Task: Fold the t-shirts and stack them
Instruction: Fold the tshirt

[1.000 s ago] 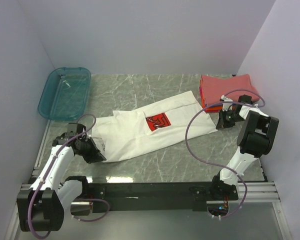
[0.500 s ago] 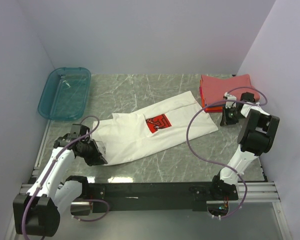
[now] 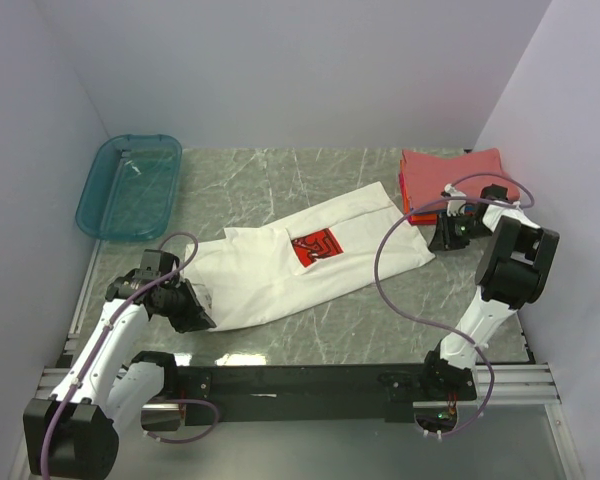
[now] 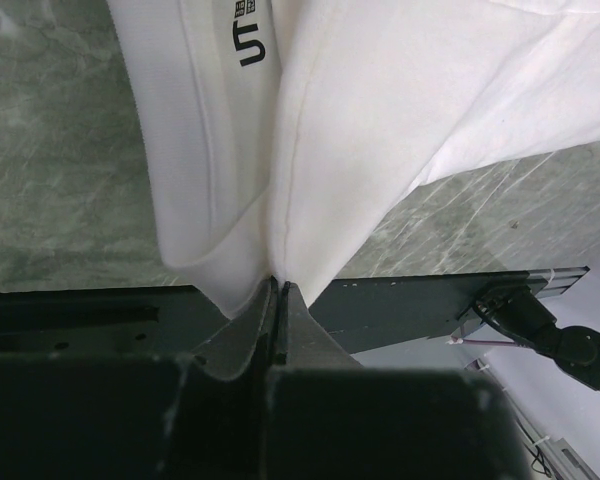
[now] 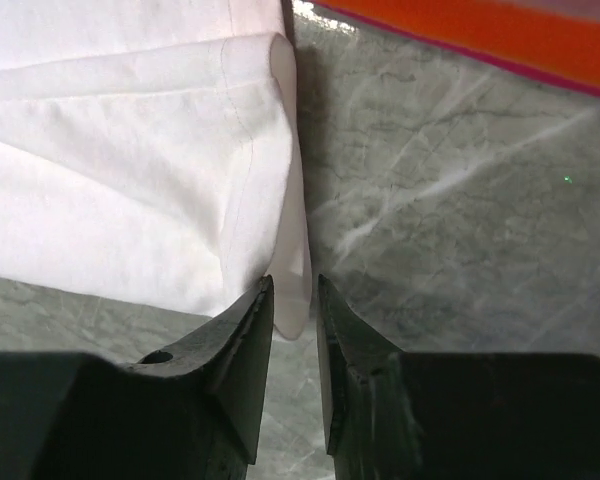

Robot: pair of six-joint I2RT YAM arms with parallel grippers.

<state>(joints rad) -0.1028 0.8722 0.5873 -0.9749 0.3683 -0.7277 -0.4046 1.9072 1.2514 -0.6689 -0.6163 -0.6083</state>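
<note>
The white tee (image 3: 260,275) lay spread aslant across the middle of the bench (image 3: 280,180) with its red square print (image 3: 315,244) facing up. One end was near the left arm and the other reached toward the folded stack at the far right.

The left fingers (image 3: 195,310) were at the tee's near-left corner. In the left wrist view they (image 4: 278,308) were pressed tight together on a fold of the white cloth. The cloth rose from the tips in two layers, one of them bearing black lettering (image 4: 252,40).

The right fingers (image 3: 440,238) sat at the tee's right edge, just beside the stack. In the right wrist view they stood a little apart, with the tee's hem corner (image 5: 295,300) lying in the gap. A sliver of space seemed to show beside the cloth, though whether either pad bore on it could not be made out.

The coral-red tee (image 3: 455,172) lay folded on top of the stack, and the edge of the orange tee (image 5: 460,25) showed beneath it. The teal bin (image 3: 92,215) stood in the far-left corner, close to the white tee's left end.
</note>
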